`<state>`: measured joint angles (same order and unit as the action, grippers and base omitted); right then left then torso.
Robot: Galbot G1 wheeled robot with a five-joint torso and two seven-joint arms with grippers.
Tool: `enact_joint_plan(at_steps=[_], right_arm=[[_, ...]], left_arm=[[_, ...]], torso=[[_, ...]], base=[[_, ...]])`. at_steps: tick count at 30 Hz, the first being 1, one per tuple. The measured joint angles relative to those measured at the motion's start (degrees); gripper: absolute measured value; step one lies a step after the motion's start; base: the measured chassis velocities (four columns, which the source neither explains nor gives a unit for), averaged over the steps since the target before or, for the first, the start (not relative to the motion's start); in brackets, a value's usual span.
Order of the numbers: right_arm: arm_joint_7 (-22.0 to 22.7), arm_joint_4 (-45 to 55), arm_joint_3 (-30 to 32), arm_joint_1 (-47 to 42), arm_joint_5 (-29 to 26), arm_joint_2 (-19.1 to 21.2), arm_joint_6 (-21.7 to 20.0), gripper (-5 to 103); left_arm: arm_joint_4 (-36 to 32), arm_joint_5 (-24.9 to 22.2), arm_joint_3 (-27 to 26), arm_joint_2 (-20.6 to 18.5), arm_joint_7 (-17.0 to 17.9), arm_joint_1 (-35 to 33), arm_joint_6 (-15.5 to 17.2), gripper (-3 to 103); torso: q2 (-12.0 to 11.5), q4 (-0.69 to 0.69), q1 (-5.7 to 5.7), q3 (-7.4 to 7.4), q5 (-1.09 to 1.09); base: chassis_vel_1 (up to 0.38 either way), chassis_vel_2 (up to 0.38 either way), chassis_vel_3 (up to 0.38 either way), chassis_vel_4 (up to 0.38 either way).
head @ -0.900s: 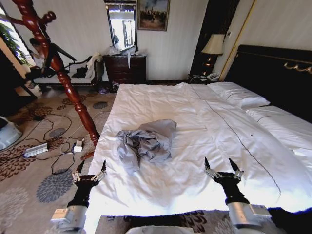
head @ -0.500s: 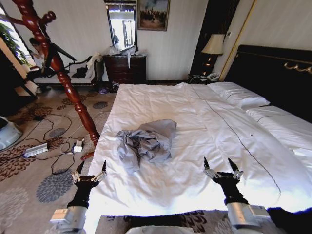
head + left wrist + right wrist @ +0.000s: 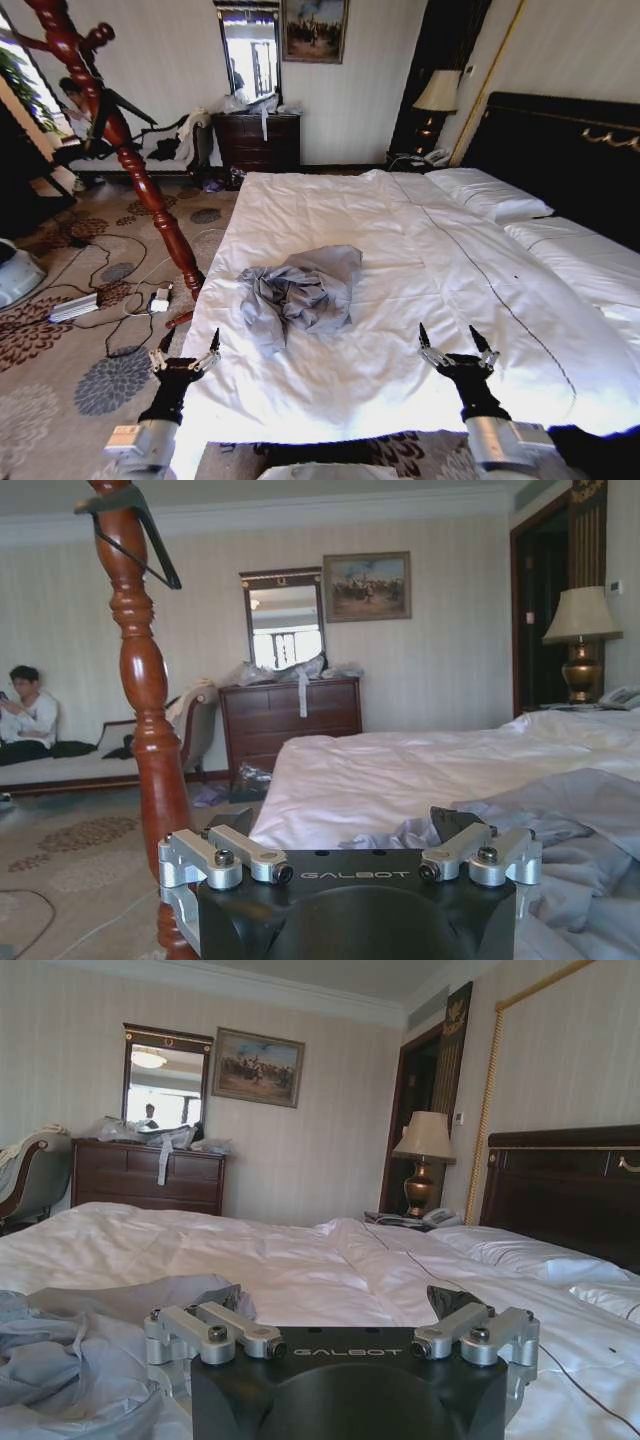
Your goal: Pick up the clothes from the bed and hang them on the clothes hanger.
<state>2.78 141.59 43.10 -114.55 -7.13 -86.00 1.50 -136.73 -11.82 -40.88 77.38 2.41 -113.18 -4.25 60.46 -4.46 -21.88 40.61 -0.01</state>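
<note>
Both sets of jaws spread wide, holding nothing, touching nothing. Left gripper (image 3: 186, 352) low at the lower left of the head view, fingers pointing up the frame, poised at the near left corner of the bed (image 3: 330, 205), over the line where sheet meets carpet. Right gripper (image 3: 456, 350) at the lower right of the frame, likewise splayed, hovering above the white sheet near the foot edge. Probably a ready stance: arms set one to each side, prongs apart, aimed toward the middle ground between them.

Further up from the jaws, left of frame centre, the clothes (image 3: 300, 290): one grey-blue jacket in a crumpled heap on the sheet, nearer the left gripper, well apart from both. Same heap filling the lower right of the left wrist view (image 3: 560, 830) and the lower left of the right wrist view (image 3: 70, 1360), just beyond the fingers.

Clothes hanger (image 3: 140, 530) at the upper left of the left wrist view, black, hooked high on the wooden coat stand (image 3: 140, 180), which rises along the upper left of the head view beside the bed. Nothing gripped, nothing hung yet
</note>
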Motion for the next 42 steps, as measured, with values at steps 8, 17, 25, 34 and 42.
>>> enact_joint_plan(at_steps=[8,17,25,34,42], right_arm=[[0.0,0.0,0.5,-0.1,0.0,-0.3,0.0,100],[0.5,-1.4,0.9,0.3,0.0,-0.3,0.0,100],[0.5,-1.0,1.9,0.3,0.0,0.3,-0.3,100],[0.7,0.0,2.8,-0.4,0.2,-0.4,0.1,100],[0.7,0.5,2.9,-1.4,2.0,-2.3,1.0,100]], left_arm=[[2.0,-3.6,1.7,-5.8,0.3,3.8,2.7,99],[6.1,-10.7,2.0,-15.6,0.3,10.3,5.2,99],[13.2,-20.5,4.0,-25.8,-2.4,20.1,6.9,99],[21.3,-29.0,13.1,-36.1,-7.4,32.7,8.0,102],[29.5,-33.9,28.3,-41.8,-12.0,51.8,8.2,96]], torso=[[0.0,0.0,0.0,0.0,0.0],[0.0,0.0,0.0,0.01,0.0],[0.0,-0.02,-0.01,0.01,-0.01],[0.0,0.0,0.0,0.01,-0.01],[0.0,0.0,0.0,0.01,0.01]], base=[[0.0,0.0,0.0,0.0],[0.0,0.0,0.0,0.0],[0.0,0.0,0.0,0.0],[0.0,0.0,0.0,0.0],[0.0,0.0,0.0,0.0]])
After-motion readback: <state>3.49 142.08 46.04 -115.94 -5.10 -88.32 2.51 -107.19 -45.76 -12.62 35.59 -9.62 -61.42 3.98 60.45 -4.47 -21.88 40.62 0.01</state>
